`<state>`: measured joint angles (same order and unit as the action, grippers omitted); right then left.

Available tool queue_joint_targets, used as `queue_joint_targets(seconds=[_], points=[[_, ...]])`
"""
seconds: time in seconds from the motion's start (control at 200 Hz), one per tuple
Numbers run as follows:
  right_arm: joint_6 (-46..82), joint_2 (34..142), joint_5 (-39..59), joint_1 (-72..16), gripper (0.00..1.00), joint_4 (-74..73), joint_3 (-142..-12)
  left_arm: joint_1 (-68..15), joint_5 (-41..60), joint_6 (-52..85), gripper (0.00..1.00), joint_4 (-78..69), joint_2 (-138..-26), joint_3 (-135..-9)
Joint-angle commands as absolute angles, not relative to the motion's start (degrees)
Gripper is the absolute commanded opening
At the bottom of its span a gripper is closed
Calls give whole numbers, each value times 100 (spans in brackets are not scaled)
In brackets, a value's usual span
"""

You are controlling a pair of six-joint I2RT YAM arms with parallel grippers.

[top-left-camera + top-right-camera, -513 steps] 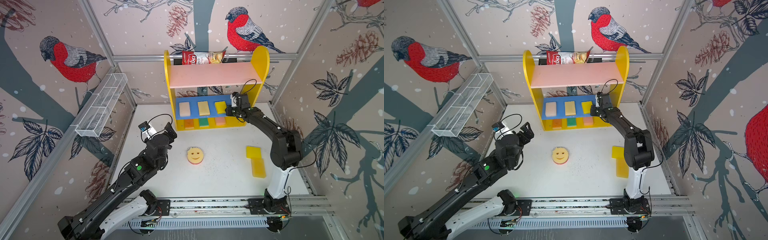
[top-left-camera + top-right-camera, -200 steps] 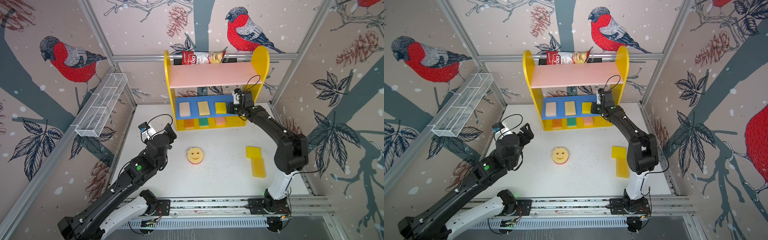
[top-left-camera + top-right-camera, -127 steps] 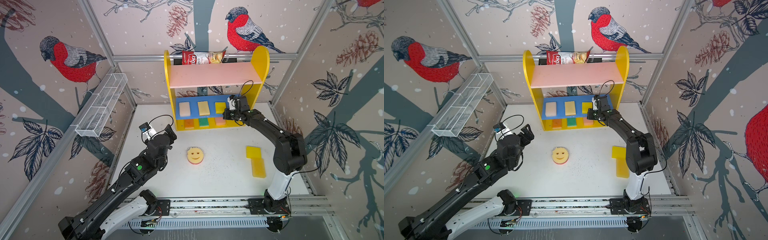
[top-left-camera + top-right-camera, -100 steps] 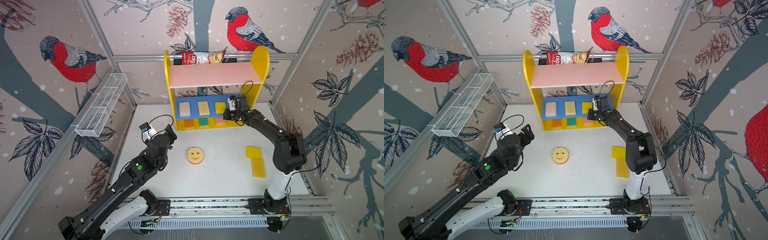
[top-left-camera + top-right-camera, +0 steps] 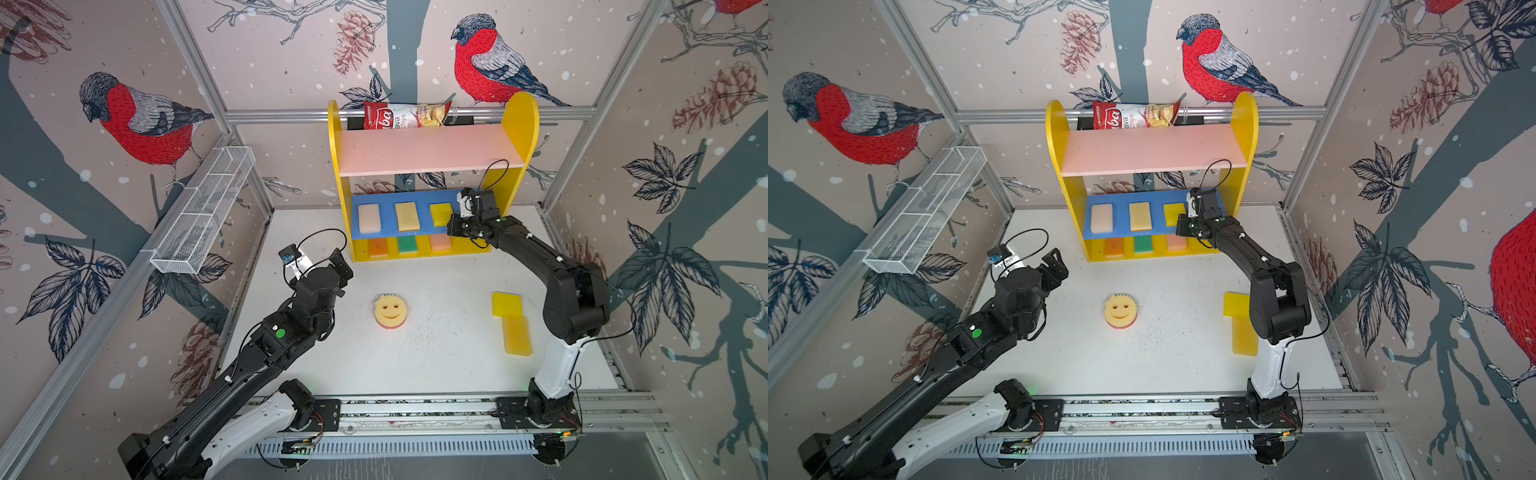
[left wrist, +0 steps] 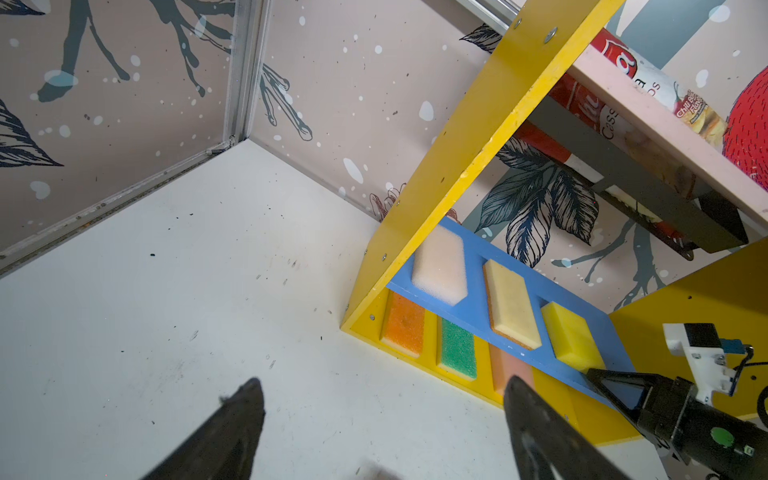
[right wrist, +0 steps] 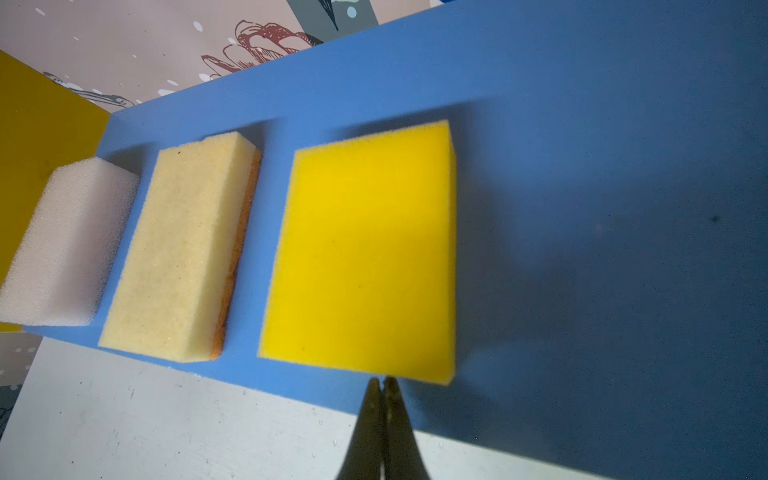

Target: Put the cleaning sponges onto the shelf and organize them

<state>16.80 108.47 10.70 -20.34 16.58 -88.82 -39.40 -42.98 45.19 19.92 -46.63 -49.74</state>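
The shelf [image 5: 517, 124] stands at the back with yellow sides. Its blue board [image 7: 582, 166] carries a cream sponge [image 5: 369, 218], a pale yellow sponge [image 5: 407, 216] and a yellow sponge [image 7: 365, 249]. On its base lie an orange sponge [image 5: 378, 247], a green sponge [image 5: 407, 244] and a salmon sponge [image 5: 440, 242]. A round smiley sponge [image 5: 390, 311] and two yellow sponges [image 5: 506, 304] [image 5: 517, 336] lie on the table. My right gripper [image 7: 382, 380] is shut and empty, its tips at the yellow sponge's front edge. My left gripper [image 6: 383, 382] hangs open over bare table, left of the shelf.
A red-and-white chips bag [image 5: 405, 115] lies behind the shelf's pink top board [image 5: 428, 149]. A white wire-mesh basket [image 5: 203, 212] hangs on the left wall. Patterned walls enclose the white table [image 5: 436, 361] on three sides, and a rail runs along its front edge.
My right gripper, now shut, has shifted a little left along the blue board's front to the yellow sponge's edge. The left arm and the sponges on the table have not moved.
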Motion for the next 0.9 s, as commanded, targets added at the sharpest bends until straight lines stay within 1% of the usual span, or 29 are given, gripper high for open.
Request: queue_joint_targets(seconds=[0.0,0.28,0.4,0.45,0.56,0.62,0.76,0.896], points=[[1701,10830,1176,-2045,0,1600,-8888,-3910,-4238,4546,89,1912,-4667,-4970],[1732,10450,1103,-2072,1,1635,-8604,-3889,-4119,4508,89,1932,-4699,-4973],[1779,10182,938,-2071,6,1627,-8415,-3883,-3970,4503,88,2143,-4766,-4942],[1806,10038,819,-2074,11,1572,-8304,-3885,-3783,4526,88,2214,-4809,-4837],[1893,9750,586,-2057,22,1402,-8084,-3893,-3040,4614,86,2362,-5025,-4525],[1946,9625,522,-2055,31,1371,-8024,-3925,-2695,4770,86,2533,-5208,-4358],[2037,9335,467,-2054,49,1295,-7810,-4231,-2181,5141,86,2471,-5472,-3815],[2190,9073,487,-2057,56,1445,-7586,-4431,-1616,5187,88,1782,-5622,-3286]])
